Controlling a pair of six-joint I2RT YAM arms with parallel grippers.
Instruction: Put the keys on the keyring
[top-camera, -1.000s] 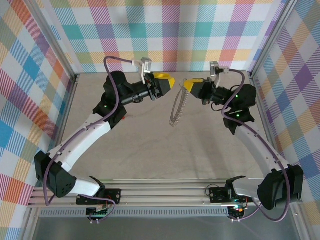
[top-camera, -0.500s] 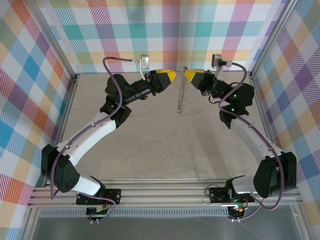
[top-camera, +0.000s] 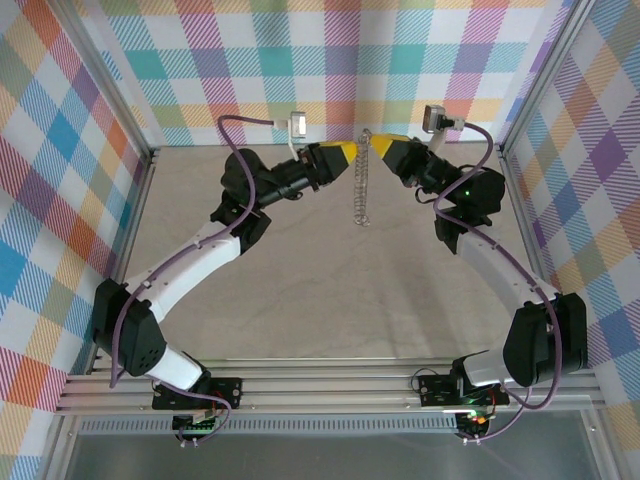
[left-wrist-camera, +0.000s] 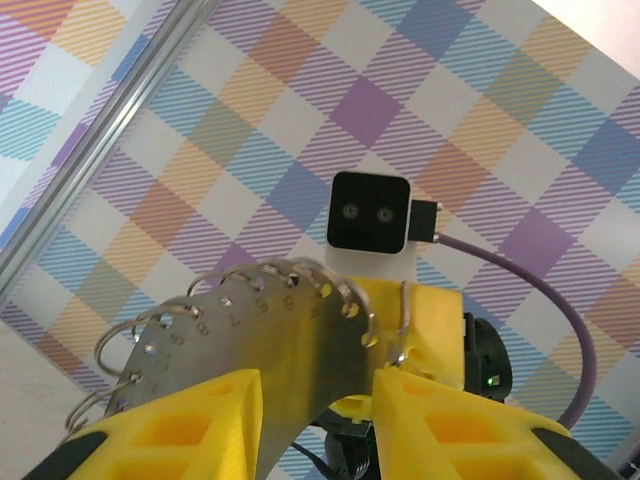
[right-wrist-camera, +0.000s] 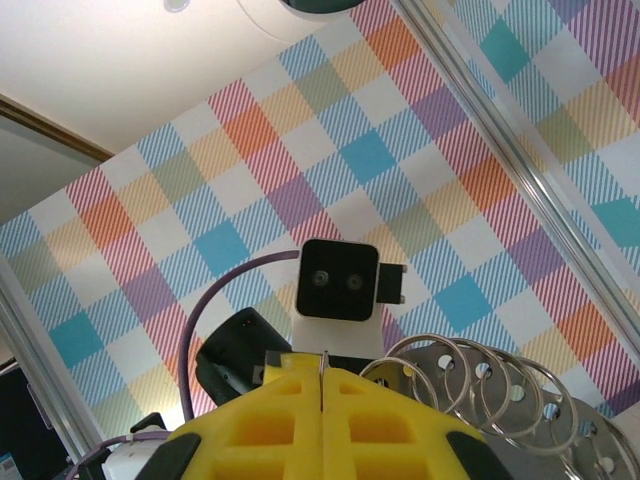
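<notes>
Under me lies a bare, beige table (top-camera: 320, 290). Plaid cloth in pastel checks closes it in: a back wall (top-camera: 330, 60), a left wall (top-camera: 50, 200) and a right wall (top-camera: 600, 200). An aluminium post (top-camera: 105, 85) runs up the left back corner and another post (top-camera: 540, 85) up the right one. Aluminium rails (top-camera: 330, 385) cross the table's near edge, with a grey metal sheet (top-camera: 330, 455) just beyond them. From my left wrist I see plaid and a slanting metal bar (left-wrist-camera: 100, 170). From my right wrist I see plaid under a white ceiling (right-wrist-camera: 150, 70), a round fixture (right-wrist-camera: 300, 10) at the top edge, and a slanting metal bar (right-wrist-camera: 520, 170).
</notes>
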